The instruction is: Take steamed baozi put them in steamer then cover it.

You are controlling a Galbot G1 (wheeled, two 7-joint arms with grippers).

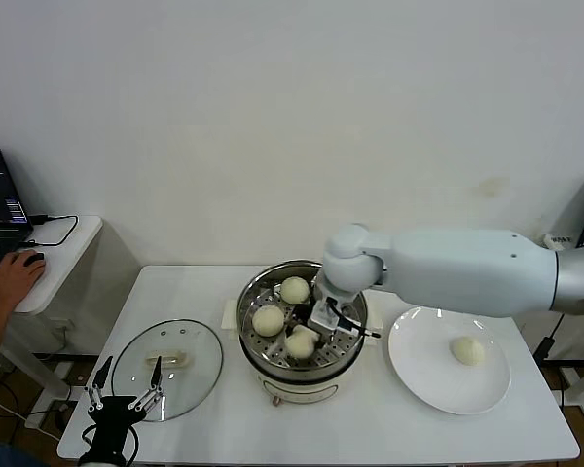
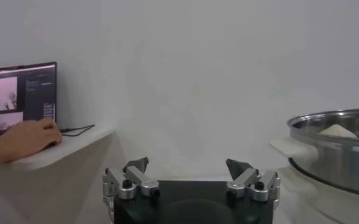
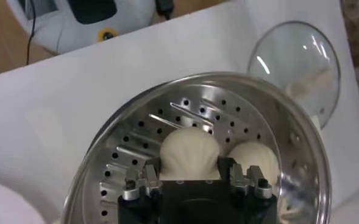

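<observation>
Nearest the camera, the left gripper (image 1: 127, 397) was parked with fingers spread and empty beside the cover (image 1: 167, 369), which lay flat on the table (image 1: 370, 428). Rightward, three baozi sat in the steamer (image 1: 263, 282); the right gripper (image 3: 191, 181) was clamped around one baozi (image 3: 190, 153) directly between its fingers. A fourth baozi (image 1: 467, 350), round with no long axis, was left on the plate (image 1: 419, 375), nearer the right arm.

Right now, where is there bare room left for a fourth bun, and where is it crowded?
Free: the perforated tray strip along the steamer wall. Crowded: the tray's centre, where three baozi cluster and the right gripper clasps one. The plate holds one bun.
</observation>
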